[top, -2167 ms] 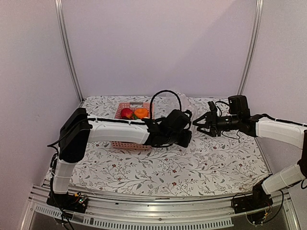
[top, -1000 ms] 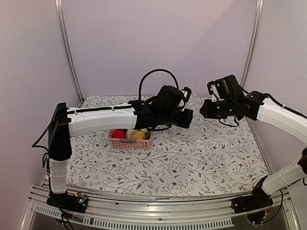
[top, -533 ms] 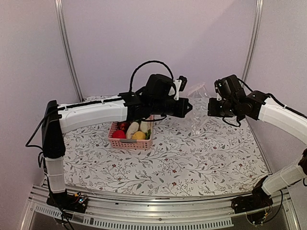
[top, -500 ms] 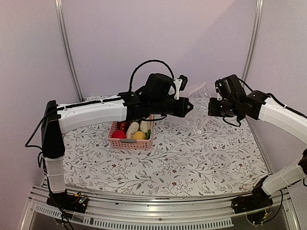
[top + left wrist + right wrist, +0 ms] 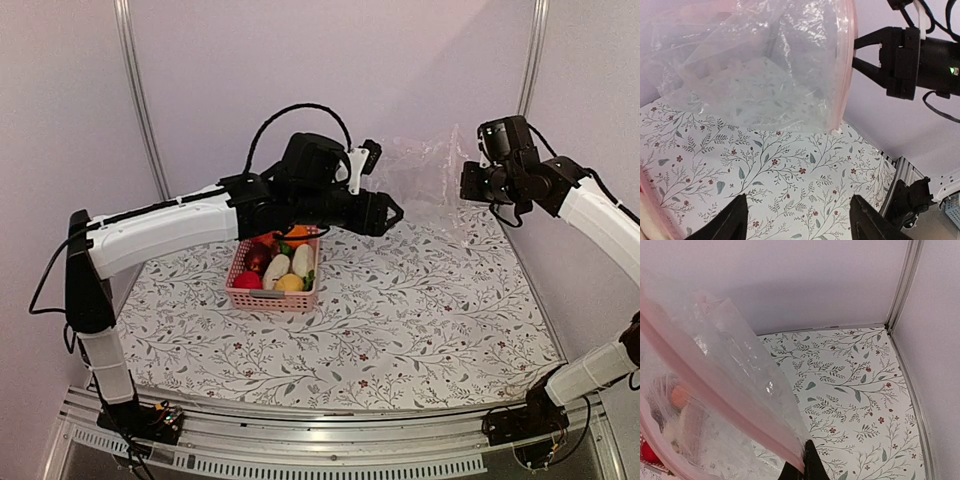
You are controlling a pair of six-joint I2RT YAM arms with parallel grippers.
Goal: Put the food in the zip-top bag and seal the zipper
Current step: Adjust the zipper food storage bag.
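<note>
The clear crinkly zip-top bag (image 5: 420, 168) hangs in the air at the back right. My right gripper (image 5: 467, 185) is shut on its edge. The right wrist view has the black fingertips (image 5: 807, 462) pinched on the bag's pink zipper strip (image 5: 730, 410). My left gripper (image 5: 388, 212) is just left of the bag and lower. Its fingers (image 5: 735, 220) stand wide open with only the cloth between them, and the bag (image 5: 755, 65) hangs above, apart from them. The food (image 5: 278, 268) lies in the pink basket (image 5: 270, 298): red, yellow, orange and dark pieces and white radishes.
A floral cloth (image 5: 400, 320) covers the table. Plain walls and metal corner posts (image 5: 528, 60) close in the back and sides. The left arm (image 5: 170, 225) reaches over the basket. The right gripper (image 5: 900, 55) shows beside the bag in the left wrist view.
My left gripper has opened and let go of the bag. The right gripper has lifted the bag higher and to the right. The left arm has risen and drawn back a little.
</note>
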